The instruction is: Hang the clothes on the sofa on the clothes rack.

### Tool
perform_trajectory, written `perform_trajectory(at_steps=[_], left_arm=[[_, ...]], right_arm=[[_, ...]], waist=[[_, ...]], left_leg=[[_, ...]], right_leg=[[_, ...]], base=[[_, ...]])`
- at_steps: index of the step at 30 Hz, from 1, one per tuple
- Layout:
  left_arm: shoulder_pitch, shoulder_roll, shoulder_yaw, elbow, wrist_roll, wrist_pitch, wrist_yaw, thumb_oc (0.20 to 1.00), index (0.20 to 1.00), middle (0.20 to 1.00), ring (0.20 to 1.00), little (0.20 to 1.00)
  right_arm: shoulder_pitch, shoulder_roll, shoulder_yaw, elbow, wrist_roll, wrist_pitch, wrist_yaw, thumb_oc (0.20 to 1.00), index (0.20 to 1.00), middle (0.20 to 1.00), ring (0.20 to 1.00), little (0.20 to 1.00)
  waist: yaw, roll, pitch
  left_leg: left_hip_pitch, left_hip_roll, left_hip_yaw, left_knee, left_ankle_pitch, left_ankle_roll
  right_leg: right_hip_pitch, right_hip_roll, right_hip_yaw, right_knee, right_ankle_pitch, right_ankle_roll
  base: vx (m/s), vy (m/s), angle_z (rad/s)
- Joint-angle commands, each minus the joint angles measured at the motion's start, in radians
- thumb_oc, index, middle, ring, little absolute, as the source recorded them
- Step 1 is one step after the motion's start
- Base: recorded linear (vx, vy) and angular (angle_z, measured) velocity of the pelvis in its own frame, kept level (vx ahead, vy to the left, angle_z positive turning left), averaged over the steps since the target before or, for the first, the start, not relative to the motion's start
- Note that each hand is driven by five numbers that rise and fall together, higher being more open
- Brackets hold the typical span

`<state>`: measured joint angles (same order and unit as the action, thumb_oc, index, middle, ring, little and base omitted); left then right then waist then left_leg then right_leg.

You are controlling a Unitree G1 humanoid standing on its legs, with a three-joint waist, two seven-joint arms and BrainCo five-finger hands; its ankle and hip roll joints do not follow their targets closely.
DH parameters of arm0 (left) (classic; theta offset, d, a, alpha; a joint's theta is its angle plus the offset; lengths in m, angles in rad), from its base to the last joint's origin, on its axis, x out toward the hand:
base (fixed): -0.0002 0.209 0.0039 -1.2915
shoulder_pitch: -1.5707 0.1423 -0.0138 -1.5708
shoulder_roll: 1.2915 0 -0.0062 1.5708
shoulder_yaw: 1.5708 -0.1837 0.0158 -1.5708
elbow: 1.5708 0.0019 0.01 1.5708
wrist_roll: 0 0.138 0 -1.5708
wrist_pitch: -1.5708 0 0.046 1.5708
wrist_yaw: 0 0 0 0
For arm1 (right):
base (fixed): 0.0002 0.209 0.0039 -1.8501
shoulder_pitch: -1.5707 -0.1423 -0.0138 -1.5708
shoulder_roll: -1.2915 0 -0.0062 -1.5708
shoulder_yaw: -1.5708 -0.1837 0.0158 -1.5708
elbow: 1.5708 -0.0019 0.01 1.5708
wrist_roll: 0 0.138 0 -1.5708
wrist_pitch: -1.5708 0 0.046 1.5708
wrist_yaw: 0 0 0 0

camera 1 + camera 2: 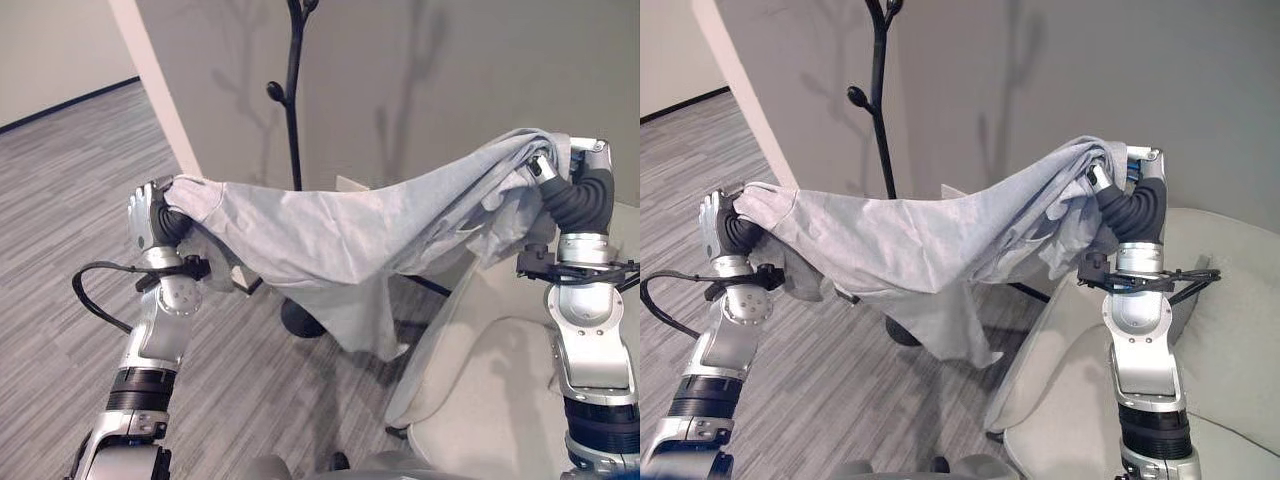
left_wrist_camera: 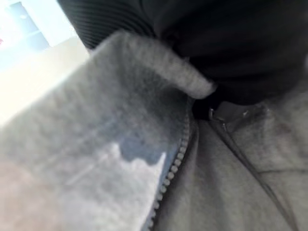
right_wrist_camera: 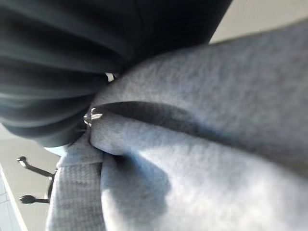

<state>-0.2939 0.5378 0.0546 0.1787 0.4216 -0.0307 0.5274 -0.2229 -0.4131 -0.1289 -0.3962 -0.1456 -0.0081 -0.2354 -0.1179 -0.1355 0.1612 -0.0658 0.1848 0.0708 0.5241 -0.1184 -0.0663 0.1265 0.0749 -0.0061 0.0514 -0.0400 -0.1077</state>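
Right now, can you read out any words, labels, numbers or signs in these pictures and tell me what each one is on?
No readable text anywhere.
Grey zip-up garment, held between the left hand and the right hand: no print or tag visible.
Black clothes rack: plain, no label.
Pale sofa, wall and floor: no writing or signs.

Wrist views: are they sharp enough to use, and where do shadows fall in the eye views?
Left wrist view: the grey zip-up fleece garment is blurred, only its zipper teeth fairly crisp. Right wrist view: soft, with the fleece folds in deep shadow. Left eye view: the black branched metal clothes rack throws faint double shadows on the grey wall; the garment darkens the striped grey carpet below it.
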Motion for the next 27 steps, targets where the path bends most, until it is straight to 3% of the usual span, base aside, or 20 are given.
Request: perform_trajectory(at_steps=[1,3,4,5,8,10,12,15,16,19,22,24,26,27], left_arm=[[-0.119,0.091,0.011,-0.034,0.062,-0.033,0.014,0.2,0.2,0.2,0.2,0.2],[-0.153,0.128,-0.007,-0.037,0.068,-0.028,0.014,0.2,0.2,0.2,0.2,0.2],[-0.197,0.163,-0.026,-0.025,0.068,-0.027,0.016,0.2,0.2,0.2,0.2,0.2],[-0.236,0.237,-0.03,-0.023,0.08,-0.023,0.032,0.2,0.2,0.2,0.2,0.2],[-0.286,0.316,-0.034,-0.008,0.098,-0.023,0.055,0.2,0.2,0.2,0.2,0.2],[-0.299,0.393,-0.02,0.036,0.124,-0.014,0.08,0.2,0.2,0.2,0.2,0.2],[-0.353,0.445,-0.072,0.105,0.127,-0.014,0.099,0.2,0.2,0.2,0.2,0.2],[-0.379,0.448,-0.091,0.129,0.121,-0.018,0.108,0.2,0.2,0.2,0.2,0.2],[-0.468,0.528,-0.203,0.269,0.08,-0.011,0.107,0.2,0.2,0.2,0.2,0.2],[-0.596,0.554,-0.331,0.397,0.04,-0.025,0.102,0.2,0.2,0.2,0.2,0.2],[-0.657,0.556,-0.386,0.455,0.019,-0.035,0.106,0.2,0.2,0.2,0.2,0.2],[-0.779,0.56,-0.531,0.55,-0.026,-0.037,0.092,0.2,0.2,0.2,0.2,0.2],[-0.856,0.548,-0.605,0.607,-0.057,-0.045,0.081,0.2,0.2,0.2,0.2,0.2],[-0.886,0.533,-0.647,0.652,-0.094,-0.044,0.078,0.2,0.2,0.2,0.2,0.2]], right_arm=[[-0.052,-0.078,-0.037,-0.051,-0.048,-0.048,-0.031,0.2,0.2,0.2,0.2,0.2],[-0.078,-0.083,-0.025,-0.041,-0.059,-0.048,-0.035,0.2,0.2,0.2,0.2,0.2],[-0.123,-0.084,-0.016,-0.016,-0.071,-0.047,-0.047,0.2,0.2,0.2,0.2,0.2],[-0.175,-0.096,0.016,0.01,-0.099,-0.038,-0.062,0.2,0.2,0.2,0.2,0.2],[-0.238,-0.131,0.036,0.049,-0.149,-0.043,-0.077,0.2,0.2,0.2,0.2,0.2],[-0.251,-0.219,0.017,0.082,-0.239,-0.038,-0.096,0.2,0.2,0.2,0.2,0.2],[-0.322,-0.295,0.053,0.174,-0.247,-0.025,-0.137,0.2,0.2,0.2,0.2,0.2],[-0.345,-0.303,0.063,0.2,-0.243,-0.031,-0.149,0.2,0.2,0.2,0.2,0.2],[-0.49,-0.425,0.169,0.387,-0.218,-0.002,-0.196,0.2,0.2,0.2,0.2,0.2],[-0.635,-0.517,0.288,0.605,-0.176,0.001,-0.24,0.2,0.2,0.2,0.2,0.2],[-0.704,-0.545,0.341,0.687,-0.152,-0.01,-0.257,0.2,0.2,0.2,0.2,0.2],[-0.849,-0.589,0.454,0.853,-0.092,0.0,-0.271,0.2,0.2,0.2,0.2,0.2],[-0.943,-0.611,0.545,0.955,-0.058,-0.008,-0.273,0.2,0.2,0.2,0.2,0.2],[-1.028,-0.597,0.616,1.021,-0.036,-0.01,-0.263,0.2,0.2,0.2,0.2,0.2]], waist=[[0.031,0.036,-0.048],[0.056,0.042,-0.041],[0.083,0.039,-0.022],[0.124,0.036,0.002],[0.158,0.022,0.035],[0.15,0.041,-0.016],[0.147,0.054,-0.062],[0.149,0.052,-0.062],[0.141,0.069,-0.093],[0.133,0.084,-0.102],[0.13,0.09,-0.097],[0.116,0.116,-0.111],[0.111,0.13,-0.106],[0.101,0.162,-0.08]], left_leg=[[0.098,-0.053,0.003,-0.379,0.126,0.026],[0.077,-0.085,-0.024,-0.468,0.149,0.021],[0.08,-0.1,-0.049,-0.556,0.178,0.02],[0.031,-0.115,-0.101,-0.598,0.173,0.015],[-0.005,-0.103,-0.094,-0.585,0.194,0.002],[0.033,-0.093,-0.076,-0.605,0.225,-0.01],[0.038,-0.106,-0.064,-0.602,0.24,-0.011],[0.033,-0.109,-0.061,-0.603,0.241,-0.009],[0.064,-0.134,-0.05,-0.581,0.231,-0.002],[0.077,-0.149,-0.036,-0.564,0.222,0.001],[0.086,-0.153,-0.032,-0.561,0.219,0.003],[0.112,-0.176,-0.037,-0.571,0.219,0.008],[0.127,-0.189,-0.044,-0.575,0.226,0.011],[0.162,-0.176,-0.036,-0.577,0.232,0.01]], right_leg=[[0.065,-0.126,0.02,-0.077,0.188,0.139],[0.087,-0.116,0.045,-0.078,0.177,0.133],[0.094,-0.113,0.063,-0.072,0.172,0.129],[0.121,-0.119,0.086,-0.061,0.16,0.122],[0.135,-0.139,0.126,-0.046,0.168,0.12],[0.148,-0.16,0.141,-0.044,0.164,0.117],[0.147,-0.193,0.144,-0.043,0.172,0.12],[0.14,-0.197,0.146,-0.043,0.172,0.122],[0.144,-0.245,0.142,-0.012,0.173,0.128],[0.148,-0.273,0.138,0.006,0.17,0.134],[0.149,-0.281,0.138,0.011,0.17,0.136],[0.135,-0.295,0.142,0.045,0.175,0.135],[0.125,-0.292,0.147,0.094,0.175,0.126],[0.087,-0.3,0.118,0.191,0.168,0.099]], base=[[0.2,0.083,0.07],[0.2,0.071,-0.02],[0.29,0.112,-0.37],[0.23,0.108,-0.71],[0.17,0.182,-0.86],[0.28,0.366,-0.92],[0.21,0.268,-0.32],[0.12,0.15,-0.12],[0.35,0.414,-0.11],[0.22,0.308,0.07],[0.1,0.169,-0.12],[0.18,0.327,0.03],[0.13,0.259,-0.03],[0.11,0.21,-0.07]])
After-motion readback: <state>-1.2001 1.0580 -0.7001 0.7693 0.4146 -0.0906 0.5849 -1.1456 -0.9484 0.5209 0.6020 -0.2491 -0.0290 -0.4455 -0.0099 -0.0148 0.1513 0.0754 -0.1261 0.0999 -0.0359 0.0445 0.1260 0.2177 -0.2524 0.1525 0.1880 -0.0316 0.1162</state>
